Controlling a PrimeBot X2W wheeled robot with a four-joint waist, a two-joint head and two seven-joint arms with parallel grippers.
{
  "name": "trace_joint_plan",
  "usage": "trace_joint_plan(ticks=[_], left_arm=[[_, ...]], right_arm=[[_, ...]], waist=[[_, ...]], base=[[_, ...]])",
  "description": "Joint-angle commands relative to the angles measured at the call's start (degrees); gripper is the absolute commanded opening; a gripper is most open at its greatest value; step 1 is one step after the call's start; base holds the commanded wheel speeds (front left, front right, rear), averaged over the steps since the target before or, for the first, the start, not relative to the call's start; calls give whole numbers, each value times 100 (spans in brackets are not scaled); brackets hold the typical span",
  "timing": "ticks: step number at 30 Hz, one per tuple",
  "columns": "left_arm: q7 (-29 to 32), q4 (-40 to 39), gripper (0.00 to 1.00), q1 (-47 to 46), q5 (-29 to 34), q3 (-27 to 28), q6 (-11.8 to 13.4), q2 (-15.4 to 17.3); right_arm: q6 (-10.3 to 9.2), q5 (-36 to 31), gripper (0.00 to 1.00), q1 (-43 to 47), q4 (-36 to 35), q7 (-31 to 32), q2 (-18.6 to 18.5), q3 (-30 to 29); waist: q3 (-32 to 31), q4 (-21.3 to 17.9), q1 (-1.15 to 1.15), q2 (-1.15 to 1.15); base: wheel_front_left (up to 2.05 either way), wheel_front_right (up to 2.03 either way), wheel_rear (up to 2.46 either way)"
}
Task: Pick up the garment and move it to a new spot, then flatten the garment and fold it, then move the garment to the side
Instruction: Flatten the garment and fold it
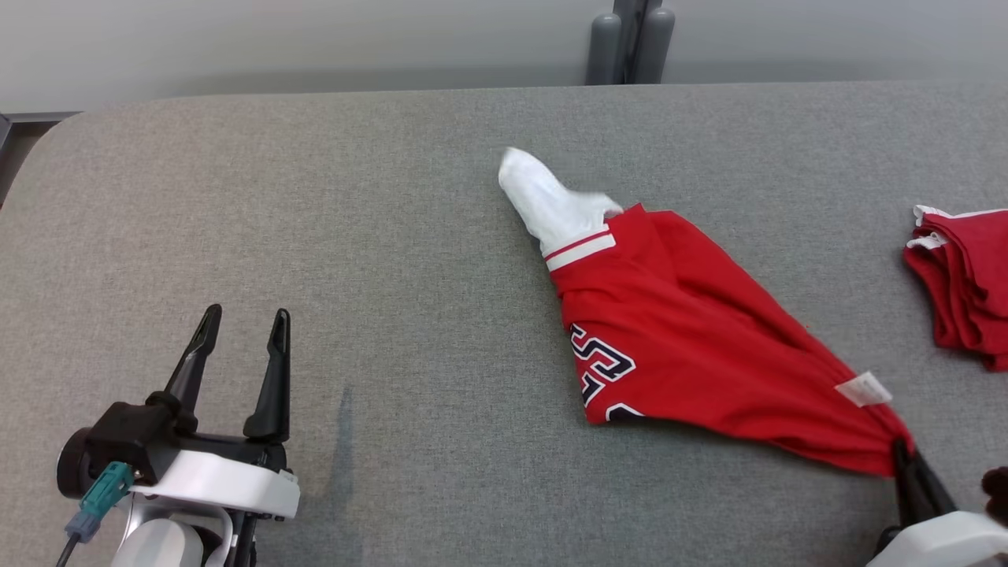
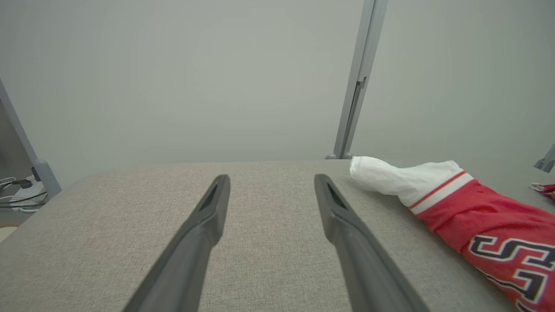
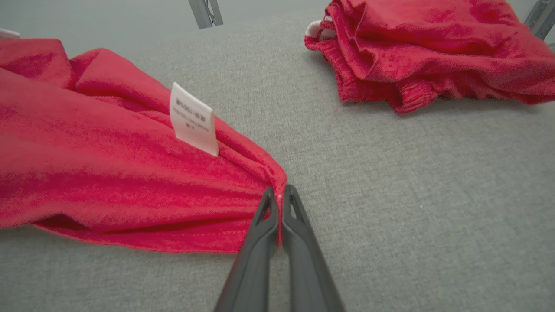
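Observation:
The garment (image 1: 677, 331) is a red shirt with a white sleeve and dark lettering, lying stretched across the grey table from the middle toward the lower right. A white label (image 3: 193, 118) sticks up near its gathered corner. My right gripper (image 1: 899, 450) is shut on that corner of the garment (image 3: 130, 173), with red cloth pinched between the fingertips (image 3: 268, 203). My left gripper (image 1: 240, 327) hovers open over bare table at the lower left, well clear of the garment (image 2: 477, 216), which lies to its right.
A second red garment (image 1: 965, 276), folded, lies at the right edge of the grey padded table (image 1: 315, 197), also seen as the folded pile (image 3: 433, 47) beyond my right gripper. A grey post (image 1: 630, 39) stands behind the table's far edge.

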Motion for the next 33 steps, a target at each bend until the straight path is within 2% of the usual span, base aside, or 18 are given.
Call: trace_joint_plan(ticks=[1, 2, 3, 4, 6, 10, 16, 25, 33], left_arm=[[-24, 1, 100, -105, 44, 18, -6, 19], [-24, 4, 100, -103, 44, 18, -10, 17], [-24, 8, 100, -106, 45, 20, -12, 17], [-24, 6, 100, -109, 46, 17, -13, 14], [-24, 7, 100, -103, 50, 12, -11, 9], [-24, 1, 100, -37, 42, 10, 5, 13], [-24, -37, 100, 50, 46, 17, 45, 30], [-4, -15, 100, 196, 36, -40, 82, 38], [50, -27, 100, 267, 1, -107, 88, 45]], right_arm=[[1, 81, 0, -123, 289, -122, -2, 75], [1, 117, 0, -169, 451, -176, 3, 138], [1, 159, 5, -232, 576, -244, 8, 200], [1, 187, 34, -293, 668, -334, 9, 264], [1, 209, 100, -384, 781, -491, 13, 355], [1, 86, 100, -551, 621, -785, 18, 461], [1, -262, 100, -594, -311, -934, 22, 524], [1, -578, 100, -299, -1553, -491, 25, 960], [1, -441, 100, -70, -1819, -340, 23, 1099]], waist=[[1, -5, 0, 0], [-3, -6, 0, 0], [-8, -6, 0, 0], [-14, -8, 0, 0], [-34, -11, 0, 0], [-87, -29, 0, 0], [-191, -44, 0, 0], [-401, -7, 0, 0], [-452, 14, 0, 0]], base=[[0, 0, 0], [0, 0, 0], [0, 0, 0], [0, 0, 0], [0, 0, 0], [0, 0, 0], [0, 0, 0], [0, 0, 0], [0, 0, 0]])
